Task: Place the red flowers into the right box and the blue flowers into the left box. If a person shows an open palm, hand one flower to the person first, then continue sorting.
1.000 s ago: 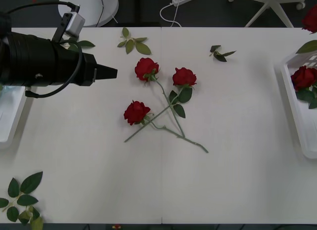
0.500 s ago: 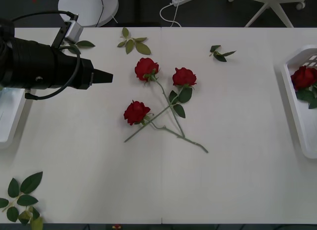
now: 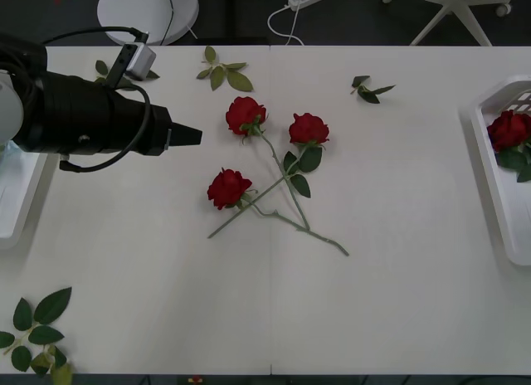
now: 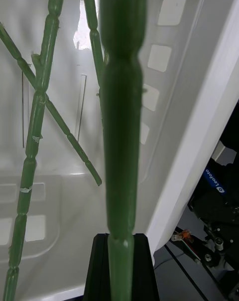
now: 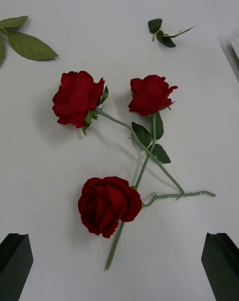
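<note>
The white table spans the front view. The left arm reaches in from the left edge, its gripper hanging above the table just left of the roses; in the left wrist view its black fingers sit far apart at the two bottom corners, holding nothing. The right box lies at the table's right edge with a rose inside it among leaves. The left box shows at the left edge, partly behind the arm. Three roses lie mid-table, well apart from both boxes, their stems crossing: two blooms side by side farther from the robot, a third nearer. In the right wrist view the right gripper is closed on a stem, over the box's inner wall with other stems lying there. Loose leaf sprigs lie at the near left corner and along the far edge.
</note>
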